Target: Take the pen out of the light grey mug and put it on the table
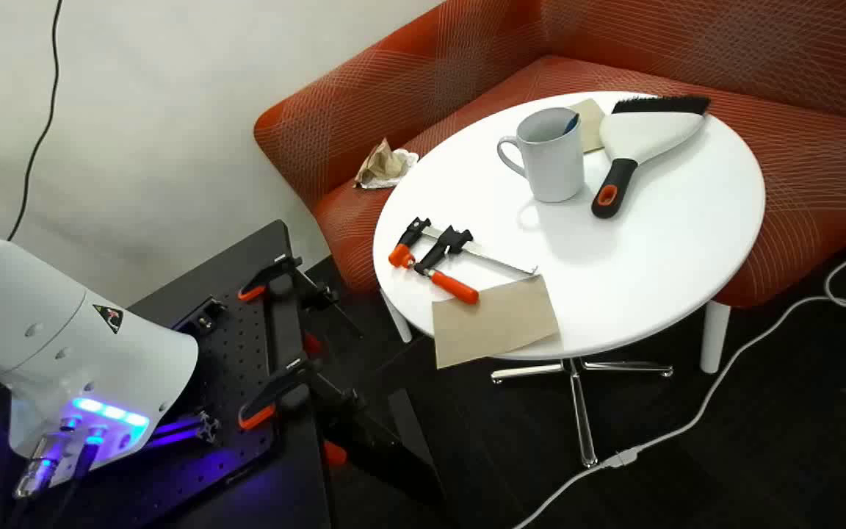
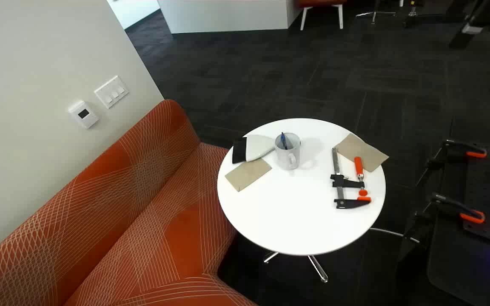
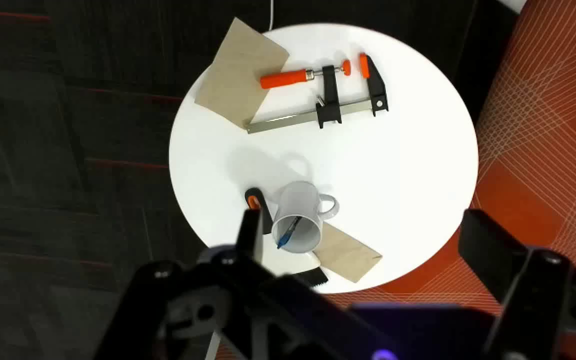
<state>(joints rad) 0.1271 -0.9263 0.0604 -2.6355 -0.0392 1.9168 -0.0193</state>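
Blue pen leans inside your light grey mug, its upper end at the rim and its lower end hidden by the mug's wall. You have that mug upright on the round white table, well inside the edge, its loop handle pointing toward the stretch of edge nearest the crumpled brown wrapper on the orange sofa.

Your gripper, in the wrist view, has its jaws standing wide apart with nothing held between them; it is well apart from the mug.

Just beside the mug you can see a hand brush, its black handle close to the mug and its bristles near the table's sofa-side edge. A tan sheet meets the brush head near that same edge. Across the table you have an F-style bar clamp lying flat, the end of its orange handle over a larger tan sheet; that sheet overhangs the table edge away from the sofa.

In an exterior view you see your robot arm's base, lit with a blue strip, at the black bench, next to a perforated plate. Two quick-grip clamps with orange pads sit along the bench edge that faces the table, reaching over the plate's rim. You have a white cable running over the dark floor past the table.
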